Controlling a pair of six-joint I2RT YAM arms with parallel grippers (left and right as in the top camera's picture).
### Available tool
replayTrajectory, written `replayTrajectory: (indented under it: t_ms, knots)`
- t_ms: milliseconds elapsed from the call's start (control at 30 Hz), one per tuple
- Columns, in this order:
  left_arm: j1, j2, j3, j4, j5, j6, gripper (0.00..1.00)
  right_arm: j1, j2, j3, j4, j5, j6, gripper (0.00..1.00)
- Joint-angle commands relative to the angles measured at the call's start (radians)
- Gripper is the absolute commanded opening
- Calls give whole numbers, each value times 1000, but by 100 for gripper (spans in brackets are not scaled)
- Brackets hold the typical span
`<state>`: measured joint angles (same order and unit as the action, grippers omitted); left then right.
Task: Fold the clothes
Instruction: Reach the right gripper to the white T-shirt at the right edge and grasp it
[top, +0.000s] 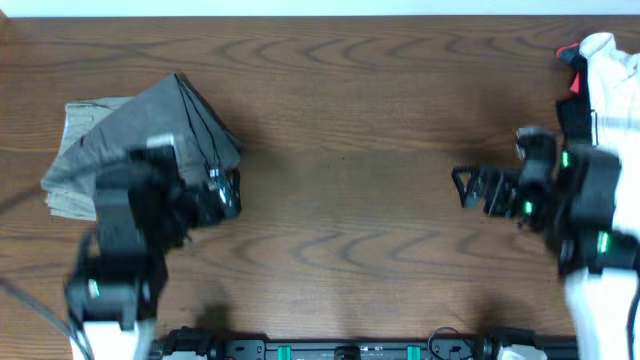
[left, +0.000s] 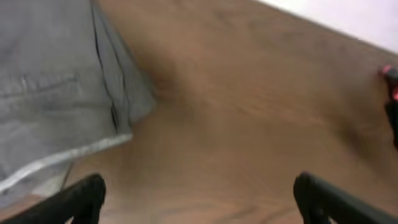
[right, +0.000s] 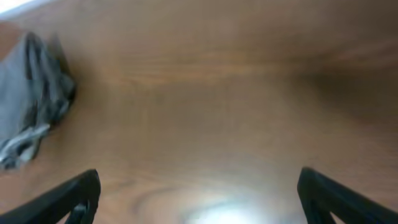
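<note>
The clothes show as a folded grey garment at the table's left, lying on a khaki piece, and a white garment at the far right edge. My left gripper hovers open at the grey garment's lower right corner, empty. In the left wrist view the grey cloth fills the upper left, and the gripper spans bare wood. My right gripper stands open and empty over the table, pointing left. In the right wrist view the gripper is over wood, with the grey garment far off.
A red tag sits on the white garment by the right arm, also seen in the left wrist view as a red tag. My right arm's white casing shows at the lower right. The wooden table lies between the arms.
</note>
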<state>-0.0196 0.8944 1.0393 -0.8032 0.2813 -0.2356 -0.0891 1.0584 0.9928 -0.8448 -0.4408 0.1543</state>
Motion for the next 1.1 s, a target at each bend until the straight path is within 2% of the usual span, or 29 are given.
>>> replayTrajectory:
  t_ms: [0, 67, 133, 300, 367, 500, 567, 667, 800, 1067]
  knots:
    - [5, 146, 198, -112, -9, 34, 98, 8, 193, 201, -102, -249, -121, 99]
    - [5, 212, 265, -152, 6, 30, 98, 8, 288, 282, -136, -302, -170, 99]
    - [5, 251, 288, -153, 50, 3, 98, 5, 361, 340, -136, -262, -204, 99]
    - [5, 297, 289, -192, 59, -5, 98, -61, 499, 483, -176, 23, -67, 99]
    - [5, 304, 289, -226, 58, 6, 98, -122, 557, 563, -206, 179, -22, 99]
    - [5, 305, 289, -278, 58, 47, 98, -245, 652, 686, -229, 348, 37, 99]
    - [5, 306, 289, -295, 58, 52, 98, -309, 696, 732, -222, 351, 37, 99]
    - [5, 306, 289, -307, 58, 52, 98, -410, 763, 773, -170, 351, 76, 90]
    - [5, 306, 289, -315, 58, 52, 98, -520, 847, 775, -74, 344, 97, 84]
    - [5, 306, 289, -314, 58, 52, 98, -617, 1027, 775, 63, 279, 108, 77]
